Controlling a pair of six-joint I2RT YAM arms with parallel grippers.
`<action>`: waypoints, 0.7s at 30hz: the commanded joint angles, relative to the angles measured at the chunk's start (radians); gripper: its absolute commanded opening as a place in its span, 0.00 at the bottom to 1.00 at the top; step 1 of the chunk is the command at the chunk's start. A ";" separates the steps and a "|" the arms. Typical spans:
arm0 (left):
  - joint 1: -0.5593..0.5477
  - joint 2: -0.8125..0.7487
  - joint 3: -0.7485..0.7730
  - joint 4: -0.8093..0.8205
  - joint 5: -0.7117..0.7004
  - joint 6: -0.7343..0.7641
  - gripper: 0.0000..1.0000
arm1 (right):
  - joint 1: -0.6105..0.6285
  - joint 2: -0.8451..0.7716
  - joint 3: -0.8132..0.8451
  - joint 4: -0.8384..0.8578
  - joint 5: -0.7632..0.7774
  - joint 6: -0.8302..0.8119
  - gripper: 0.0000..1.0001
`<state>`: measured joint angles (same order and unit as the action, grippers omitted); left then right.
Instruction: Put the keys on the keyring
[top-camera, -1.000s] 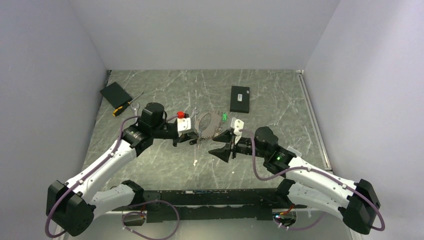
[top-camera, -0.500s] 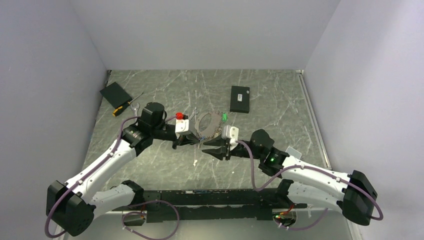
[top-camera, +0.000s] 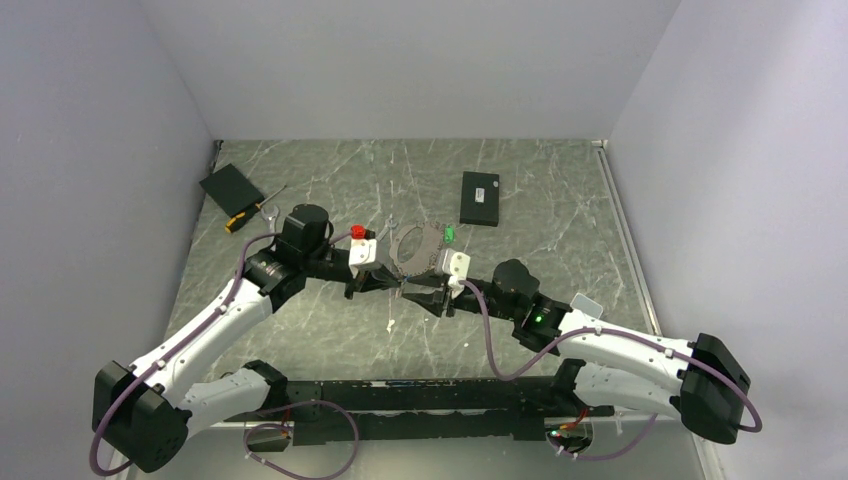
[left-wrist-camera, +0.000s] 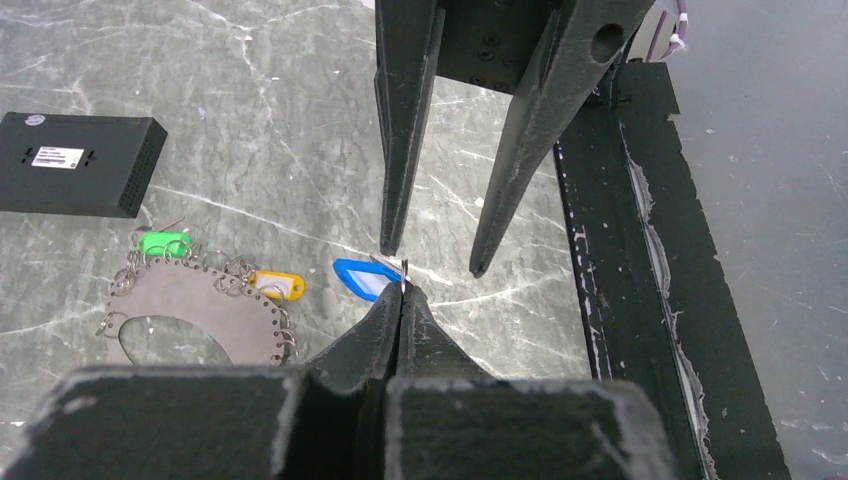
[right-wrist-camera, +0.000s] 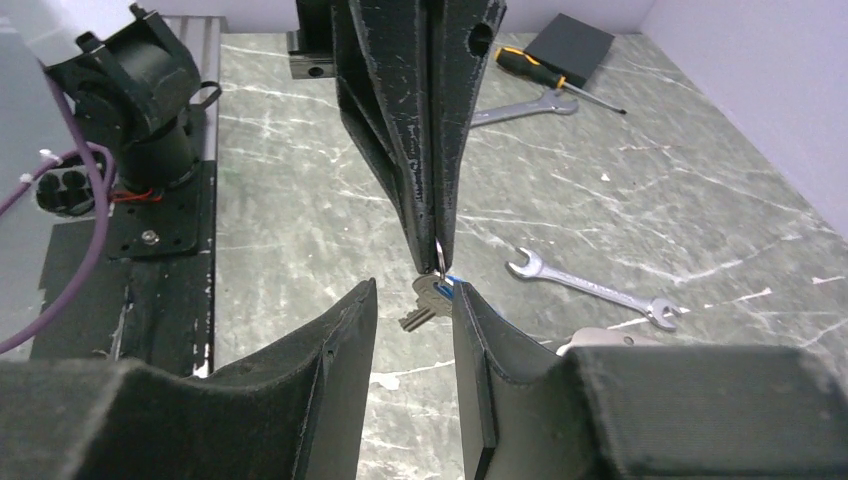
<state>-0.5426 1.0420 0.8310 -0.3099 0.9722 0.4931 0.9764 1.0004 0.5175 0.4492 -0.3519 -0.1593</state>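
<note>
counter (top-camera: 400, 170): we find both tools meeting over its middle.
left tool (left-wrist-camera: 403, 295): tip to tip with the right tool (right-wrist-camera: 415, 295), to its left.
key (right-wrist-camera: 425, 300): hangs under the left tool, between the right tool's fingers (right-wrist-camera: 340, 340).
keyring (left-wrist-camera: 200, 292): lies on the counter just behind the tools.
box (top-camera: 480, 198): behind and right of the keyring.
screwdriver (top-camera: 252, 212): we see it far left, beside the pad (top-camera: 231, 188).

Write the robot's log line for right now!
left gripper: shut on small ring | silver key: hangs below ring | right gripper: open, fingers either side of key | keyring: lies apart, untouched
</note>
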 joint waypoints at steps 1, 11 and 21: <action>-0.001 -0.028 0.012 0.049 0.053 -0.013 0.00 | 0.007 -0.006 0.046 0.016 0.050 -0.020 0.37; -0.002 -0.018 0.016 0.044 0.070 -0.015 0.00 | 0.014 0.009 0.059 0.013 0.050 -0.025 0.32; -0.001 -0.020 0.013 0.041 0.075 -0.014 0.00 | 0.025 0.018 0.069 0.009 0.020 -0.035 0.20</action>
<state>-0.5426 1.0416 0.8310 -0.2974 1.0065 0.4850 0.9897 1.0180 0.5392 0.4347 -0.3153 -0.1772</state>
